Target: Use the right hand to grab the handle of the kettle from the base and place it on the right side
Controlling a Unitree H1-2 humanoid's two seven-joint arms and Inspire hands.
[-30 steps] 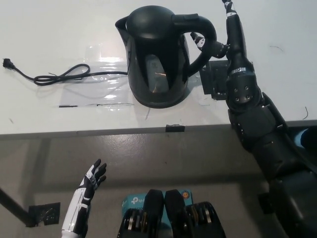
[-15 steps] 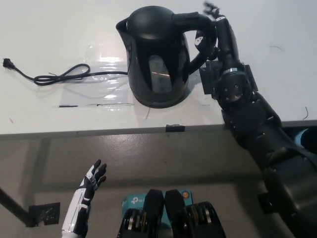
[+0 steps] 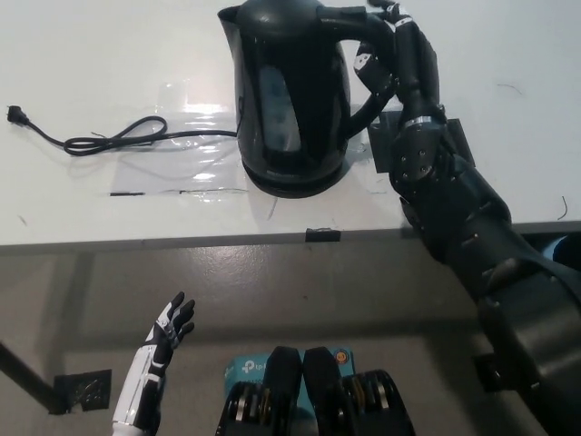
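Note:
The black electric kettle [image 3: 292, 95] stands at the table's middle back, its spout to the left and its handle [image 3: 368, 36] to the right. Its bottom meets the round base [image 3: 292, 184]; I cannot tell whether it has come off it. My black right hand [image 3: 395, 54] is shut around the handle near the top, with fingertips [image 3: 365, 65] showing inside the loop. The right forearm runs down to the bottom right. Below the table edge at the lower left, my white left hand [image 3: 172, 327] rests open.
A black power cord [image 3: 118, 138] with its plug [image 3: 14, 113] trails left from the base over a clear film. A black square mat [image 3: 419, 145] lies on the white table [image 3: 82, 54] right of the kettle, partly under my arm. A black marker [image 3: 322, 234] sits on the front edge.
My right hand has closed further round the handle. The kettle now stands higher in the picture and looks more upright, its top reaching the upper edge. The left hand has stayed put.

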